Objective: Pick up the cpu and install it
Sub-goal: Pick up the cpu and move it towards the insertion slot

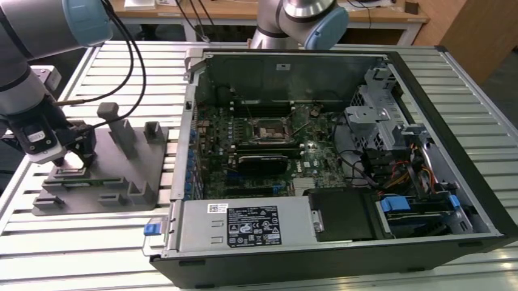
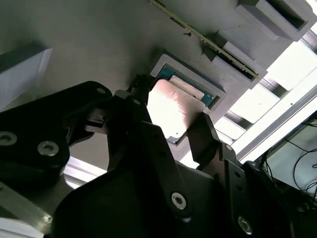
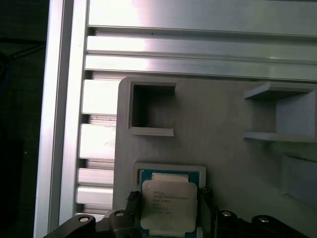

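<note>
The cpu (image 3: 168, 203), a flat square chip with a shiny silver top, sits between my gripper's (image 3: 169, 199) two black fingers (image 3: 132, 202) at a square pocket (image 3: 171, 171) of the grey tray (image 3: 218, 119). In the second wrist view the cpu (image 2: 171, 109) overlaps the pocket's rim and looks raised slightly off it, and the gripper (image 2: 171, 113) is shut on its two opposite edges. In the exterior view the gripper (image 1: 71, 159) hangs low over the tray (image 1: 105, 182) at that view's left. The motherboard's dark socket frame (image 1: 265, 130) lies inside the open computer case (image 1: 340, 145).
Upright posts (image 1: 121, 136) rise from the tray just beside the gripper. A long green strip (image 2: 208, 42) lies in a tray slot. The slatted aluminium table (image 1: 97, 242) carries the tray and the case. Cables (image 1: 133, 66) trail from the arm. A second arm's base (image 1: 299, 21) stands behind the case.
</note>
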Tool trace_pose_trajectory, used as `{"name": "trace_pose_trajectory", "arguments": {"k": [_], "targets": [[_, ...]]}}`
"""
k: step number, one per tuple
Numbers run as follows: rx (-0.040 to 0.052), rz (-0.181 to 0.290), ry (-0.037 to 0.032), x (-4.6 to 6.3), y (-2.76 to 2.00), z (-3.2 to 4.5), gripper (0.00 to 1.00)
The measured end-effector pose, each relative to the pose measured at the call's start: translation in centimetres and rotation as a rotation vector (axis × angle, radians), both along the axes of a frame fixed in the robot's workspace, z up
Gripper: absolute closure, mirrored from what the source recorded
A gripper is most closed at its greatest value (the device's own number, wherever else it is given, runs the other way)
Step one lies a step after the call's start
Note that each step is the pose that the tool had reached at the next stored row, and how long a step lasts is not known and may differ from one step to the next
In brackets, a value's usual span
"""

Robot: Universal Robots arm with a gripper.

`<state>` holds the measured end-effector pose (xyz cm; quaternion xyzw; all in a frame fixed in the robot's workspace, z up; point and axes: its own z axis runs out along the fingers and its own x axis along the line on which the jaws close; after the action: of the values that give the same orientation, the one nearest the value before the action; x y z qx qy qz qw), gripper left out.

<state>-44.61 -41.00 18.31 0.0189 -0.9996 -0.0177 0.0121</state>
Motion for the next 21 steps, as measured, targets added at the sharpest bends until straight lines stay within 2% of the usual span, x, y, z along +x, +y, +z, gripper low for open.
{"name": "trace_pose_trajectory", "arguments": {"k": [5,13,21], "targets": [[0.0008,0.000,-0.0014,0.0,0.01,0.12,0.46],[0.0002,0.000,-0.0005,0.0,0.00,1.42,0.46],[0.0003,0.000,-0.0005,0.0,0.00,1.87,0.46]]}}
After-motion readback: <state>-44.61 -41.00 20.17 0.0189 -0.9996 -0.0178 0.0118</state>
